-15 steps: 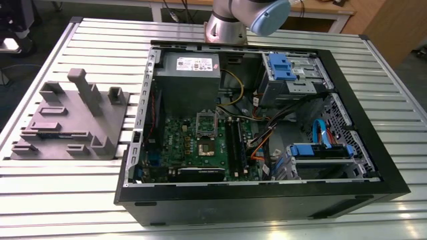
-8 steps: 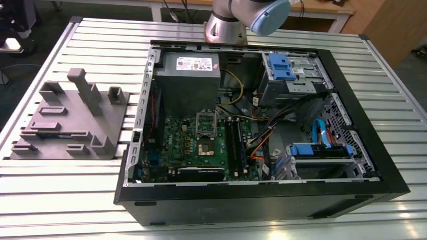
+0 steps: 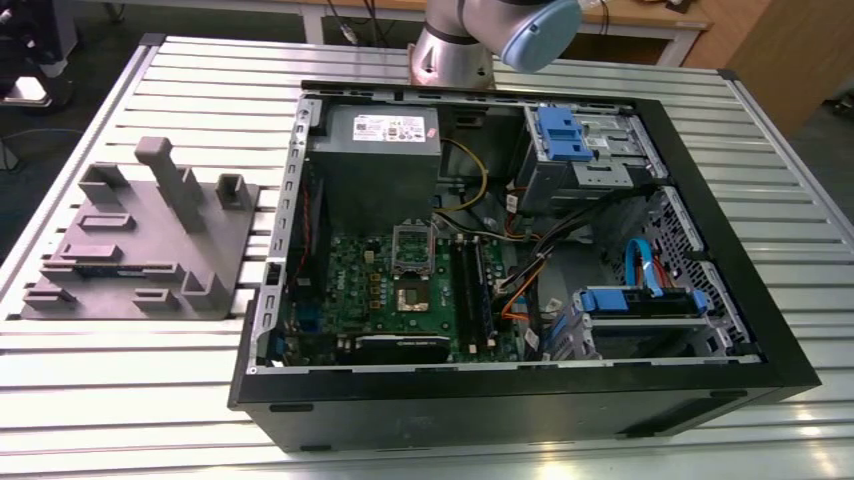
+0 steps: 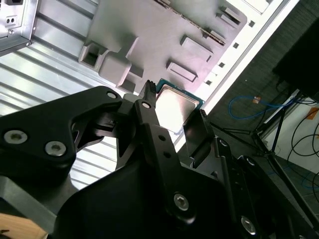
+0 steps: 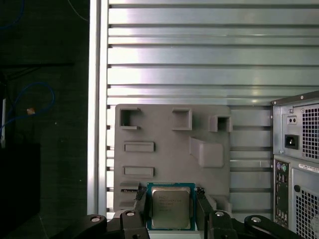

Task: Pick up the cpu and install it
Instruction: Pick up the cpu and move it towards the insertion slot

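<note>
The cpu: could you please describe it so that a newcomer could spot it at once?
In the first wrist view, find the ribbed table, then the grey tray on it. In front of the tray, the black end effector grips the cpu: a flat silvery square with a green rim, unlike the tray's grey blocks.

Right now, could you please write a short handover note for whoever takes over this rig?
Gripper: shut on the cpu, one finger on each of two opposite edges.
Cpu: held in the air above the grey fixture on the slatted table, as both wrist views show.
Done: cpu picked up.
Left: installation. The cpu is not yet at the motherboard inside the open computer case.
</note>
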{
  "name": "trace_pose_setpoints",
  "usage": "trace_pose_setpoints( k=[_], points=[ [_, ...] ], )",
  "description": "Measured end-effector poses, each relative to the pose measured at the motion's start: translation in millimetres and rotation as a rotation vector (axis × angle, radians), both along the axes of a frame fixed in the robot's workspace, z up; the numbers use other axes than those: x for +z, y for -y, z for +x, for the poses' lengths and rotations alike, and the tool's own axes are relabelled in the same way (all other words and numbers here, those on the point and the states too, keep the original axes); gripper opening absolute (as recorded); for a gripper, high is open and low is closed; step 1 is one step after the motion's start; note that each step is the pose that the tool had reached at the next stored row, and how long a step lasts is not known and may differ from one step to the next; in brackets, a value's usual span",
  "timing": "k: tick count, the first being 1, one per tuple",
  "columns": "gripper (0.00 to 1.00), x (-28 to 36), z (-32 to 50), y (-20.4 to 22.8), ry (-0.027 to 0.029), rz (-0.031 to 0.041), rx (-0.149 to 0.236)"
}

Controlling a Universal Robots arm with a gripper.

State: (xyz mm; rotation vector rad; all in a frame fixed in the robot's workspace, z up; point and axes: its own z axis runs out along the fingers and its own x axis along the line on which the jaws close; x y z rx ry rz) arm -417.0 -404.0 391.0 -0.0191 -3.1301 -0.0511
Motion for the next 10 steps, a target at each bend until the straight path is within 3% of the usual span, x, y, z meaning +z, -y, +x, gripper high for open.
trace_pose_setpoints(
  k=[10],
  points=[
    [0.47, 0.1, 4.8, 0.0, -0.0001, -0.0001, 0.000]
  ],
)
